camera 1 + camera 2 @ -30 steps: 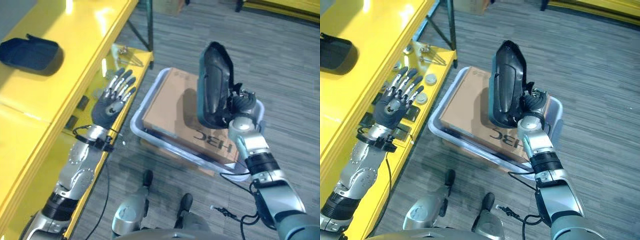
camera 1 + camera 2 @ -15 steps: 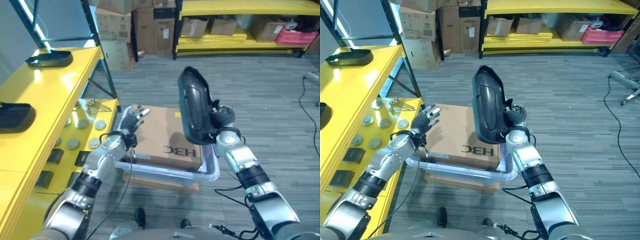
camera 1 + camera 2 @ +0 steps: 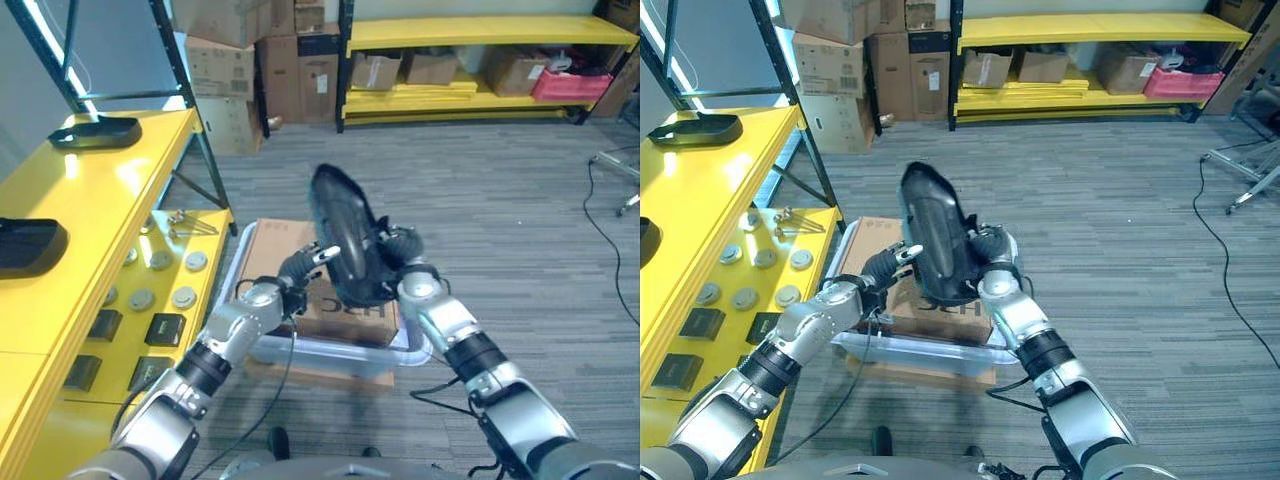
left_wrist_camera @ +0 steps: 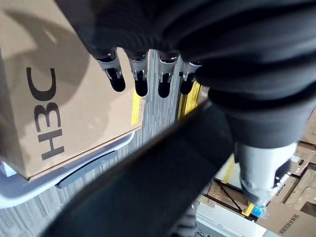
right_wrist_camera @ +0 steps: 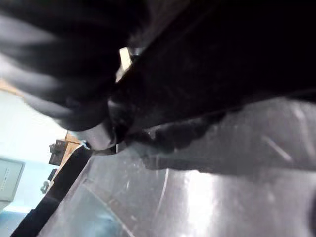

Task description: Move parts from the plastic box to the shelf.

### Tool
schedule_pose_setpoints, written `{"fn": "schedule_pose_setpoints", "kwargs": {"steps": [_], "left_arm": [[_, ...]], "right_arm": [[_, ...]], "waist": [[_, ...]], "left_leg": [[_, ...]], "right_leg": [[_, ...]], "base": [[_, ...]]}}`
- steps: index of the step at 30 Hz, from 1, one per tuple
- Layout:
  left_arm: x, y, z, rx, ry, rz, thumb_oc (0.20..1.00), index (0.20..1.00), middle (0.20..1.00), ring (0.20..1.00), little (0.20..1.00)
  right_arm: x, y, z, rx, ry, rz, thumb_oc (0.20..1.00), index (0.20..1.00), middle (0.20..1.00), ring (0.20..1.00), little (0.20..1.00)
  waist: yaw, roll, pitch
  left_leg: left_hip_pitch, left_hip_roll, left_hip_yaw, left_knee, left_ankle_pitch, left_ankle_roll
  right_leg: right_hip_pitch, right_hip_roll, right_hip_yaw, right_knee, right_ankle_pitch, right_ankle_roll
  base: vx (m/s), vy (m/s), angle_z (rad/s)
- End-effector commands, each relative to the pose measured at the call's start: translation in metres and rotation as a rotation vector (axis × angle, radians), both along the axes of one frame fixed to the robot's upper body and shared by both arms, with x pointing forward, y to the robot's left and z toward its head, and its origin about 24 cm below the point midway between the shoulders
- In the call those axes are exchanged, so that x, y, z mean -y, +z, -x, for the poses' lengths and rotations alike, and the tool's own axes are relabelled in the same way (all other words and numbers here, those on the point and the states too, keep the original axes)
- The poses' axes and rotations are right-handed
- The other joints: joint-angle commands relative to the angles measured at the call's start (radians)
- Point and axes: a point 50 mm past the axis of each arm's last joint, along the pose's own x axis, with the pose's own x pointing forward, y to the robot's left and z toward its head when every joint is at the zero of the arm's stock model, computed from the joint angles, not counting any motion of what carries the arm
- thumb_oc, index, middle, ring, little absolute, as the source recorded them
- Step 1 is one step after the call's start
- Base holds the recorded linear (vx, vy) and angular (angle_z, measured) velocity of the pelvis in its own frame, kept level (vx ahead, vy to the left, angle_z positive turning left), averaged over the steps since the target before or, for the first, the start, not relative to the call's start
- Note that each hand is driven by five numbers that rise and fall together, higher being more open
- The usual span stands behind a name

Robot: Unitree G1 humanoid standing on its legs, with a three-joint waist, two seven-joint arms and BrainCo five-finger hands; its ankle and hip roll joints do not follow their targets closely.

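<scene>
A long black moulded part (image 3: 345, 245) hangs tilted above the plastic box (image 3: 330, 352), and my right hand (image 3: 408, 268) is shut on its right edge. My left hand (image 3: 305, 265) reaches in from the left with straight fingers (image 4: 139, 75) against the part's left side (image 4: 148, 187). A cardboard box (image 3: 268, 250) lies inside the plastic box (image 3: 910, 348), under both hands. The yellow shelf (image 3: 120, 190) runs along the left, with two black parts (image 3: 30, 245) (image 3: 95, 130) lying on its top. Up close, the right wrist view shows the part's dark surface (image 5: 222, 64).
The shelf's lower level holds several round discs (image 3: 160, 262) and black blocks (image 3: 165, 328). A black shelf post (image 3: 195, 150) stands beside the plastic box. Cardboard boxes (image 3: 240, 60) and a second yellow shelf (image 3: 470, 35) stand at the back. Open grey floor (image 3: 520, 220) lies to the right.
The camera has tilted up. My left hand has come from the shelf side across the cardboard box to the part. My right hand has tilted the part and brought it higher and leftward.
</scene>
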Motion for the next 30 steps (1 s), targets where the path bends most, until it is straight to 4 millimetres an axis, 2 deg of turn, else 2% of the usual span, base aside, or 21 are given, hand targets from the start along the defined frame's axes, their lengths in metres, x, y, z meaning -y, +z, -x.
{"fn": "schedule_pose_setpoints", "kwargs": {"steps": [1, 4, 10, 11, 12, 13, 16, 18, 20, 25, 27, 28, 29, 30], "left_arm": [[0.024, 0.023, -0.012, 0.091, -0.071, 0.052, 1.0, 1.0, 1.0, 1.0, 1.0], [0.037, 0.029, -0.004, 0.112, -0.14, 0.088, 1.0, 1.0, 1.0, 1.0, 1.0], [0.046, 0.03, 0.002, 0.156, -0.203, 0.038, 1.0, 1.0, 1.0, 1.0, 1.0], [0.046, 0.029, 0.002, 0.156, -0.212, 0.026, 0.793, 0.793, 0.793, 0.793, 0.793], [0.047, 0.027, 0.003, 0.156, -0.22, 0.007, 0.382, 0.382, 0.382, 0.382, 0.382], [0.047, 0.026, 0.002, 0.165, -0.221, -0.012, 0.2, 0.2, 0.2, 0.2, 0.2], [0.046, 0.022, 0.0, 0.211, -0.222, -0.073, 0.2, 0.2, 0.2, 0.2, 0.2], [0.045, 0.023, 0.0, 0.23, -0.224, -0.091, 0.2, 0.2, 0.2, 0.2, 0.2], [0.044, 0.024, 0.0, 0.244, -0.218, -0.098, 0.2, 0.2, 0.2, 0.2, 0.2], [0.041, 0.027, -0.003, 0.247, -0.19, -0.086, 0.2, 0.2, 0.2, 0.2, 0.2], [0.039, 0.031, -0.004, 0.268, -0.162, -0.073, 0.2, 0.2, 0.2, 0.2, 0.2], [0.039, 0.032, -0.004, 0.272, -0.153, -0.07, 0.2, 0.2, 0.2, 0.2, 0.2], [0.038, 0.033, -0.005, 0.274, -0.142, -0.063, 0.2, 0.2, 0.2, 0.2, 0.2], [0.038, 0.034, -0.006, 0.276, -0.136, -0.059, 0.2, 0.2, 0.2, 0.2, 0.2]], "right_arm": [[-0.011, 0.045, -0.022, 0.172, 0.049, -0.01, 0.2, 0.2, 0.2, 0.2, 0.2], [-0.021, 0.04, -0.021, 0.152, 0.084, -0.008, 0.2, 0.2, 0.2, 0.2, 0.2], [-0.028, 0.036, -0.021, 0.143, 0.106, -0.012, 0.2, 0.2, 0.2, 0.2, 0.2], [-0.028, 0.036, -0.021, 0.142, 0.107, -0.014, 0.2, 0.2, 0.2, 0.2, 0.2], [-0.029, 0.037, -0.021, 0.141, 0.108, -0.016, 0.2, 0.2, 0.2, 0.2, 0.2], [-0.029, 0.037, -0.021, 0.141, 0.109, -0.02, 0.2, 0.2, 0.2, 0.2, 0.2], [-0.03, 0.035, -0.021, 0.138, 0.108, -0.029, 0.2, 0.2, 0.2, 0.2, 0.2], [-0.029, 0.035, -0.021, 0.137, 0.103, -0.044, 0.347, 0.347, 0.347, 0.347, 0.347], [-0.029, 0.035, -0.02, 0.137, 0.101, -0.055, 0.41, 0.41, 0.41, 0.41, 0.41], [-0.03, 0.036, -0.019, 0.142, 0.099, -0.078, 0.423, 0.423, 0.423, 0.423, 0.423], [-0.035, 0.038, -0.018, 0.145, 0.108, -0.105, 0.46, 0.46, 0.46, 0.46, 0.46], [-0.036, 0.038, -0.018, 0.147, 0.109, -0.114, 0.526, 0.526, 0.526, 0.526, 0.526], [-0.037, 0.039, -0.018, 0.151, 0.114, -0.127, 0.749, 0.749, 0.749, 0.749, 0.749], [-0.038, 0.04, -0.018, 0.154, 0.118, -0.138, 0.896, 0.896, 0.896, 0.896, 0.896]], "waist": [[0.032, -0.011, -0.066], [0.035, -0.01, -0.068], [0.034, -0.009, -0.072], [0.033, -0.01, -0.072], [0.031, -0.01, -0.072], [0.03, -0.01, -0.073], [0.028, -0.012, -0.076], [0.027, -0.013, -0.076], [0.027, -0.013, -0.076], [0.027, -0.012, -0.076], [0.029, -0.012, -0.075], [0.03, -0.013, -0.074], [0.031, -0.013, -0.074], [0.032, -0.013, -0.074]], "left_leg": [[0.03, -0.001, -0.016, -0.009, -0.07, 0.003], [0.034, -0.002, -0.019, -0.009, -0.074, 0.004], [0.039, -0.004, -0.02, -0.009, -0.078, 0.008], [0.039, -0.004, -0.02, -0.009, -0.078, 0.008], [0.04, -0.004, -0.02, -0.009, -0.078, 0.008], [0.041, -0.003, -0.019, -0.009, -0.079, 0.009], [0.043, -0.004, -0.018, -0.009, -0.082, 0.009], [0.044, -0.004, -0.018, -0.009, -0.083, 0.01], [0.045, -0.004, -0.018, -0.009, -0.083, 0.01], [0.047, -0.004, -0.018, -0.009, -0.084, 0.01], [0.048, -0.004, -0.019, -0.009, -0.085, 0.01], [0.048, -0.004, -0.02, -0.009, -0.085, 0.01], [0.048, -0.004, -0.02, -0.009, -0.084, 0.01], [0.048, -0.004, -0.02, -0.009, -0.084, 0.01]], "right_leg": [[-0.053, 0.023, -0.024, -0.005, 0.025, -0.001], [-0.048, 0.023, -0.027, -0.005, 0.022, -0.004], [-0.044, 0.024, -0.025, -0.005, 0.019, -0.005], [-0.044, 0.025, -0.025, -0.005, 0.019, -0.005], [-0.043, 0.025, -0.024, -0.005, 0.018, -0.005], [-0.043, 0.025, -0.023, -0.005, 0.018, -0.005], [-0.042, 0.025, -0.02, -0.005, 0.015, -0.005], [-0.042, 0.026, -0.019, -0.005, 0.015, -0.005], [-0.04, 0.026, -0.019, -0.005, 0.016, -0.004], [-0.039, 0.025, -0.019, -0.005, 0.015, -0.005], [-0.038, 0.025, -0.021, -0.005, 0.015, -0.005], [-0.038, 0.025, -0.022, -0.005, 0.015, -0.006], [-0.038, 0.024, -0.023, -0.005, 0.016, -0.006], [-0.038, 0.024, -0.023, -0.005, 0.016, -0.006]], "base": [[0.0, 0.0, 0.0], [0.01, 0.004, 0.01], [0.0, 0.0, 0.0], [0.0, 0.0, 0.0], [0.0, 0.0, 0.0], [0.0, 0.0, 0.0], [0.0, 0.0, 0.0], [0.0, 0.0, 0.0], [0.0, 0.0, 0.0], [0.0, 0.0, 0.0], [0.0, 0.0, 0.0], [0.0, 0.0, 0.0], [0.0, 0.0, 0.0], [0.0, 0.0, 0.0]]}}
